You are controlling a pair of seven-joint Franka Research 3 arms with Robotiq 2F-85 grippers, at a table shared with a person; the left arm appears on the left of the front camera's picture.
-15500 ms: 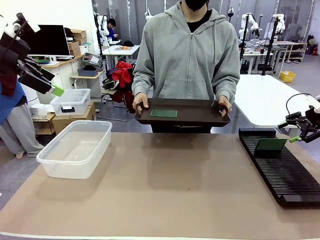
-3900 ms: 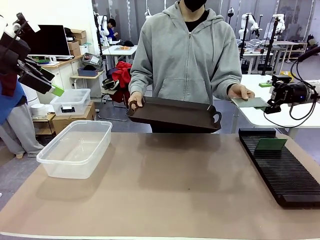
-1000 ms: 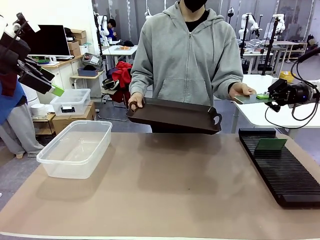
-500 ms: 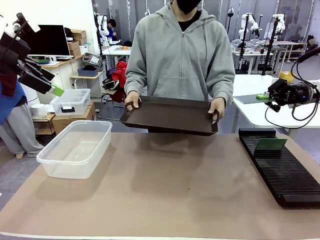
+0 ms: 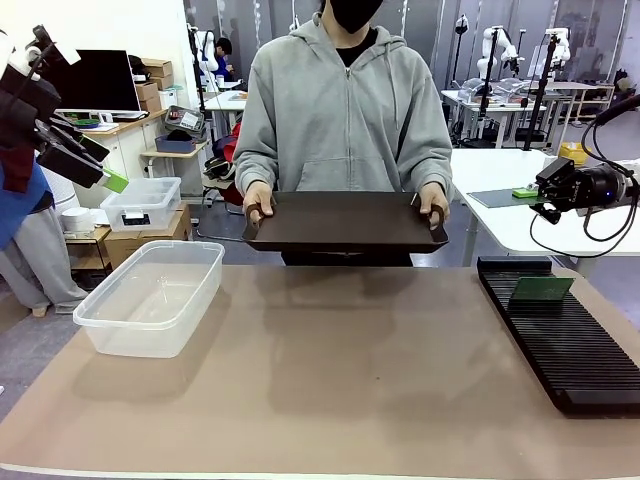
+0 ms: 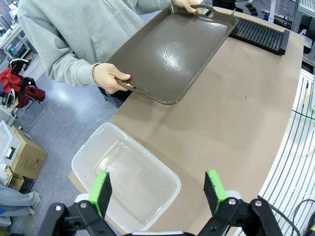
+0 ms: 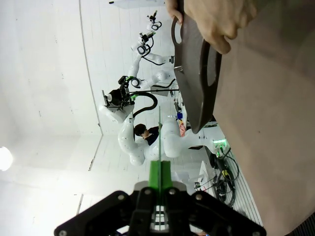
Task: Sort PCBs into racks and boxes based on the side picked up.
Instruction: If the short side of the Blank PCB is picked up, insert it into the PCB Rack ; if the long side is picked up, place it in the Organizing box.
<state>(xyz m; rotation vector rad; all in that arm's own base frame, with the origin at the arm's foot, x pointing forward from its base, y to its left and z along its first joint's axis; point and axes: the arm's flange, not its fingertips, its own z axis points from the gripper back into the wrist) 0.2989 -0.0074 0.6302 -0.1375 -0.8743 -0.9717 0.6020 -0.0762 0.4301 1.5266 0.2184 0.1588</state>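
Rack [image 5: 560,335] is lying long-axis away from us on the table's right, one PCB [image 5: 541,289] standing in its far slots. We are seeing the right gripper [image 5: 540,200] above and beyond it, clenched on a second board [image 7: 160,140] held edge-on, so the rack is below it. Left gripper [image 6: 160,189] is hanging released over the box [image 6: 125,184].

Bright, even indoor light fills all three views. In the left wrist view a white glare patch sits on the dark brown tray [image 6: 172,54], and the frame bends towards its edges. The table [image 5: 330,380] carries soft, faint shadows under the tray. The right wrist view's upper left is washed out.
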